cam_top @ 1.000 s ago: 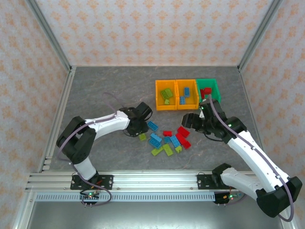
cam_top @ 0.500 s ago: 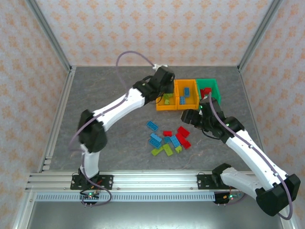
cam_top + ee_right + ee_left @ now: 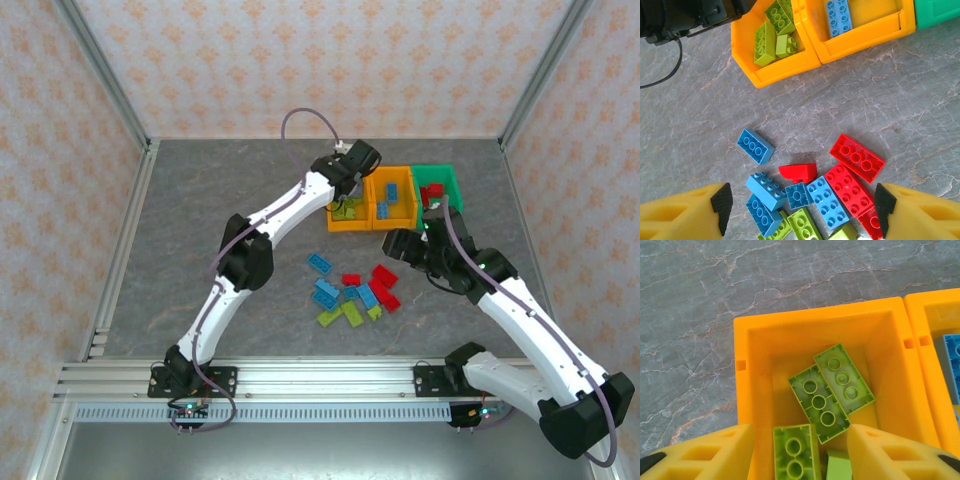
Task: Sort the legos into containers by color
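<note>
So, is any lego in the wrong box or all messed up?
Nothing stands out. The lime bricks sit in the left orange bin, the blue bricks in the middle orange bin, and the red bricks in the green bin. The unsorted pile just waits on the table.

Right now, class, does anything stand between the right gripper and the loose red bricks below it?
Nothing visible does. The jaws of the right gripper stand open, and the red bricks lie uncovered on the table beneath.
</note>
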### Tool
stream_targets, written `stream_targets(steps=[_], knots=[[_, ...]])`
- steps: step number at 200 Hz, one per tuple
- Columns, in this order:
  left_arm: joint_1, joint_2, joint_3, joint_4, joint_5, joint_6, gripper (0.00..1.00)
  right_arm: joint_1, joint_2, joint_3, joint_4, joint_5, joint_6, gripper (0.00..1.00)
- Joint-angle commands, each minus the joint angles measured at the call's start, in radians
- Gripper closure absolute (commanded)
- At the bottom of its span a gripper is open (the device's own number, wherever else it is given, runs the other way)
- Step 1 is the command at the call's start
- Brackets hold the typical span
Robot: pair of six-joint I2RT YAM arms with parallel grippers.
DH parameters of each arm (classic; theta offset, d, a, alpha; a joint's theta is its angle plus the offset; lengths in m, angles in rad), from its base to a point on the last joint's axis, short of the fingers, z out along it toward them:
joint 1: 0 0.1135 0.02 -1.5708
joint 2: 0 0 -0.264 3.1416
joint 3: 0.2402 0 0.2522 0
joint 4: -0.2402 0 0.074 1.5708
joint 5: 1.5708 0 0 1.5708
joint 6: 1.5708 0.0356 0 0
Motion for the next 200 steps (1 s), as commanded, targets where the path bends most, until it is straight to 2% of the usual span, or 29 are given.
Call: stream_targets(steps=[1, 18, 32, 68, 89, 111, 128, 155, 179, 200], knots=[[-0.009, -0.17, -0.043, -0.021, 0.013, 0.001, 0.46, 0.007, 0.017, 0.006, 0.017, 0.003, -0.004, 0.23], [-0.017, -0.315, -0.182, 0.039, 0.058, -0.012, 0.46, 0.024, 0.059, 0.019, 0.055, -0.005, -0.053, 0.23], [-0.034, -0.483, -0.37, 0.13, 0.076, -0.019, 0.46, 0.061, 0.12, 0.052, 0.067, 0.024, -0.112, 0.23], [-0.107, -0.97, -0.833, 0.302, 0.03, 0.048, 0.46, 0.171, 0.379, 0.197, 0.071, 0.06, -0.243, 0.22], [-0.138, -1.202, -0.996, 0.285, 0.034, 0.129, 0.46, 0.227, 0.561, 0.301, 0.07, 0.057, -0.315, 0.22], [-0.139, -1.401, -1.092, 0.179, 0.171, 0.24, 0.44, 0.268, 0.755, 0.434, 0.024, 0.075, -0.382, 0.22], [-0.14, -1.51, -1.135, 0.079, 0.263, 0.331, 0.37, 0.289, 0.905, 0.535, -0.03, 0.064, -0.419, 0.23], [-0.139, -1.611, -1.201, -0.032, 0.278, 0.43, 0.27, 0.302, 1.058, 0.625, -0.053, 0.03, -0.44, 0.24], [-0.139, -1.669, -1.317, 0.046, 0.286, 0.451, 0.1, 0.303, 1.141, 0.672, -0.077, 0.013, -0.444, 0.34], [-0.138, -1.655, -1.349, 0.08, 0.267, 0.466, 0.04, 0.308, 1.158, 0.674, -0.093, 0.029, -0.449, 0.46]])
